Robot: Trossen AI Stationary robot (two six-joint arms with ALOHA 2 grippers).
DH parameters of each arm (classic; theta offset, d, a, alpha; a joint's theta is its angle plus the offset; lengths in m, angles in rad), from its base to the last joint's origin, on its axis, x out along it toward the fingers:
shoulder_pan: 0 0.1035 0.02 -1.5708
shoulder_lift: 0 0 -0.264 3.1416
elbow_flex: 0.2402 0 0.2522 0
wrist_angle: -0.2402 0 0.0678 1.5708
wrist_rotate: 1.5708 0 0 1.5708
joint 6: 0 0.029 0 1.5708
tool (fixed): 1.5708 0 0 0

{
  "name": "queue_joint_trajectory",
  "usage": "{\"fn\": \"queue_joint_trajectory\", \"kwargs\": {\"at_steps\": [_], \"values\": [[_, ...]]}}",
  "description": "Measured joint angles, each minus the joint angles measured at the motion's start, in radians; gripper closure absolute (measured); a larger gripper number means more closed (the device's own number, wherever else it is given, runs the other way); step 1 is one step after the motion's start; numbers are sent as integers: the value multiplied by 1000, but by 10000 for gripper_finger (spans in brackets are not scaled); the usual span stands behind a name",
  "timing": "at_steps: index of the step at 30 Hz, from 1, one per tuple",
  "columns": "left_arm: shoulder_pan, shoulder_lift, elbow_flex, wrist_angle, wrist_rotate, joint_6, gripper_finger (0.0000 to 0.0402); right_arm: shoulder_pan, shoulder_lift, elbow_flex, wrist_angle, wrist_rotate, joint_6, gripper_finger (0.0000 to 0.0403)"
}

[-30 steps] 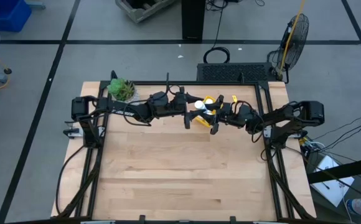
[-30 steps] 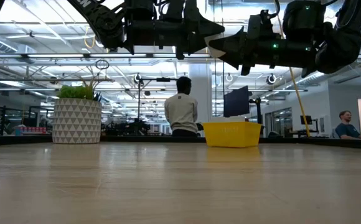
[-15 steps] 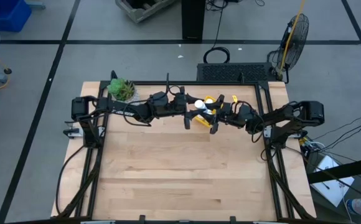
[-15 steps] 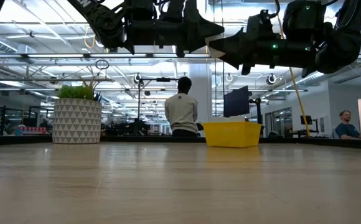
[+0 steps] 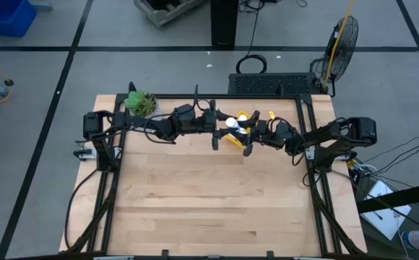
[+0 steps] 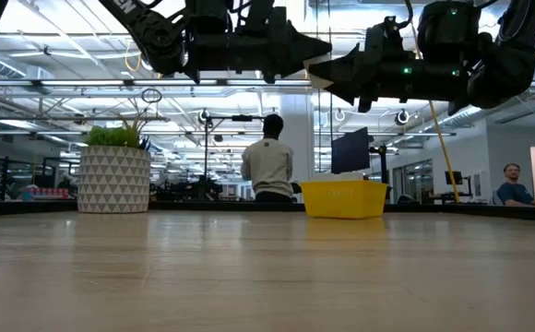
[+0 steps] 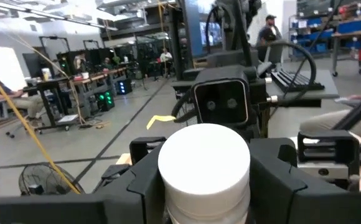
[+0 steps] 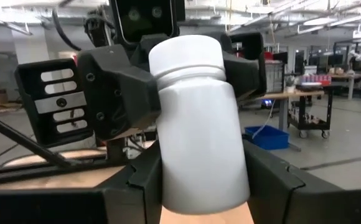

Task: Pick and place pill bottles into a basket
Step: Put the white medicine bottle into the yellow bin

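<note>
One white pill bottle [image 5: 230, 123] with a white cap is held in the air between my two grippers, above the table's far middle. My left gripper [image 5: 220, 132] comes from the table's left and my right gripper [image 5: 243, 136] from the right. Both are shut on the bottle, tip to tip. The yellow basket [image 6: 344, 198] stands on the table below and behind them. In the high view [image 5: 243, 115] the arms hide most of it. Another white pill bottle shows in the basket, partly hidden. My left gripper pinches the bottle's cap end [image 7: 204, 163] between its two fingers [image 8: 126, 87], coming level from the table's left. The cap's top faces its wrist camera. The bottle is lifted clear. My right gripper pinches the bottle's body [image 8: 199, 162], toward its bottom end, between its two fingers [image 8: 269, 180], coming level from the table's right. The bottle lies roughly along the fingers, a little tilted, with its cap pointing away toward the left gripper.
A white patterned pot with a green plant [image 5: 141, 103] stands at the table's far left corner and also shows in the low view [image 6: 113, 180]. People sit and stand in the room beyond the far edge. The wooden table [image 5: 209, 195] stretches toward the near edge.
My left gripper has shifted slightly toward the table's left edge. The bottle stays in the air between the two grippers.
</note>
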Motion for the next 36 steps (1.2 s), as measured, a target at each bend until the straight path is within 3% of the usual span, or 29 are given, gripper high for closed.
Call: {"fn": "queue_joint_trajectory", "kwargs": {"at_steps": [3, 8, 13, 24, 30, 36], "values": [[6, 0, -1, -24, 29, 2, 226, 1, -1, 1, -46, 27, 7, 231], [13, 0, -1, -76, 37, 17, 226, 0, -1, 0, -110, 80, 56, 126], [13, 0, 23, -135, 25, 22, 226, 1, 0, 0, -134, 138, 87, 79], [54, -3, 123, -281, 6, 81, 226, 2, 0, -20, -371, 213, 208, 86], [102, 28, 126, -296, 40, 53, 226, 9, -58, -117, -144, 253, 170, 94], [102, 126, 147, -183, 72, 22, 226, 6, -245, -193, -51, 330, 50, 95]]}}
